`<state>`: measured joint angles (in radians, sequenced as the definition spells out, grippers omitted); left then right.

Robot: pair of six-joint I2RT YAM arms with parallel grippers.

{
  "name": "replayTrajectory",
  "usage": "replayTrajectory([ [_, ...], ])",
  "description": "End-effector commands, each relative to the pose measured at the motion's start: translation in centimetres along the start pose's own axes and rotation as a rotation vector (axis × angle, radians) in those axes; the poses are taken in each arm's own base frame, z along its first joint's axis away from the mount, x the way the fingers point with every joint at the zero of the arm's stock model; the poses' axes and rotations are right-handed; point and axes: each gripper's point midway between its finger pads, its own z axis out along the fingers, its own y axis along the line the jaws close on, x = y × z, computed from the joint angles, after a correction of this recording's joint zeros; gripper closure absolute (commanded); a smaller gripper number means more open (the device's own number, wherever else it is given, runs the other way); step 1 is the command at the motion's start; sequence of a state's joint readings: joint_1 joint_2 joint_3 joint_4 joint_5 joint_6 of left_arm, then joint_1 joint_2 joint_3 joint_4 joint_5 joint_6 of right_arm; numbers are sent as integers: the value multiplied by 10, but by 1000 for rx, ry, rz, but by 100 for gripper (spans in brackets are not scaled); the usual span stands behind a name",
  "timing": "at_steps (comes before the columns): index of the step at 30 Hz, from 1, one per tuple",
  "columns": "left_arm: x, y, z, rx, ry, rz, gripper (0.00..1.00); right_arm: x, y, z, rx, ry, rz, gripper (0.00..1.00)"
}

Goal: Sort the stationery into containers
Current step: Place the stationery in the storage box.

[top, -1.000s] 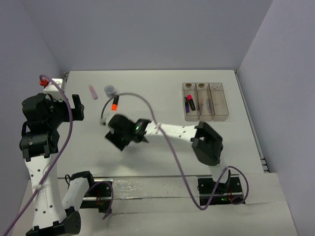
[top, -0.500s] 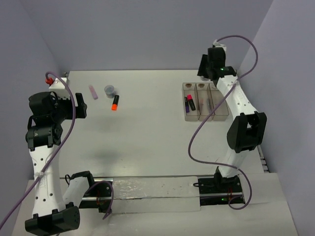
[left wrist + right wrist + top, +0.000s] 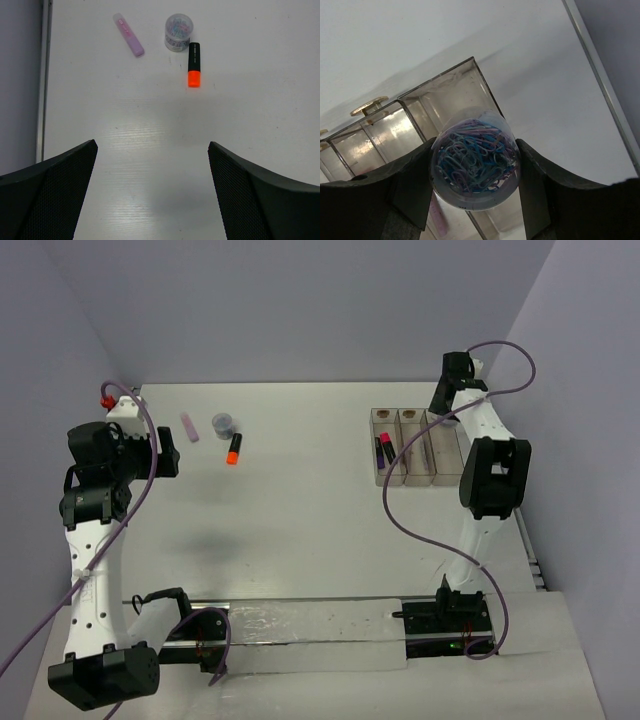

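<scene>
My right gripper is shut on a round clear pot of coloured paper clips and holds it over the far end of the three joined clear bins. The bin walls show just below the pot. A purple highlighter and a pink one lie in the left bin, and thin sticks lie in the middle one. My left gripper is open and empty above the table. Ahead of it lie an orange-ended highlighter, a second clear pot and a pale pink marker.
The table's left edge rail runs beside my left gripper. The right edge rail runs close past the bins. A purple cable loops from the right arm over the table right of centre.
My right arm swung from the left-middle of the table to the far right, and now holds the pot low over the bins. The left arm shifted only slightly.
</scene>
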<state>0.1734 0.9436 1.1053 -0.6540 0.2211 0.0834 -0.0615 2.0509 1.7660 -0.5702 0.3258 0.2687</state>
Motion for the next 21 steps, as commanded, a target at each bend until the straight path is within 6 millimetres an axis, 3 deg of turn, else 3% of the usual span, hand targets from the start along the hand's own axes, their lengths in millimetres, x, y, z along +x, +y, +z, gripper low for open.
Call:
replayTrajectory([
  [1,-12,3,0,-5,-54,14,1,-10,3,5,-8,-33,28,100],
  [8,-11,2,0,-3,-51,15,1,15,6,24,-12,39,2,94],
  [14,-10,2,1,0,-47,15,1,19,8,28,-17,51,-8,82],
  [16,-10,2,2,3,-46,14,1,18,10,28,-25,52,-7,68],
  [21,-10,2,2,5,-45,15,1,18,11,28,-32,59,-8,51],
])
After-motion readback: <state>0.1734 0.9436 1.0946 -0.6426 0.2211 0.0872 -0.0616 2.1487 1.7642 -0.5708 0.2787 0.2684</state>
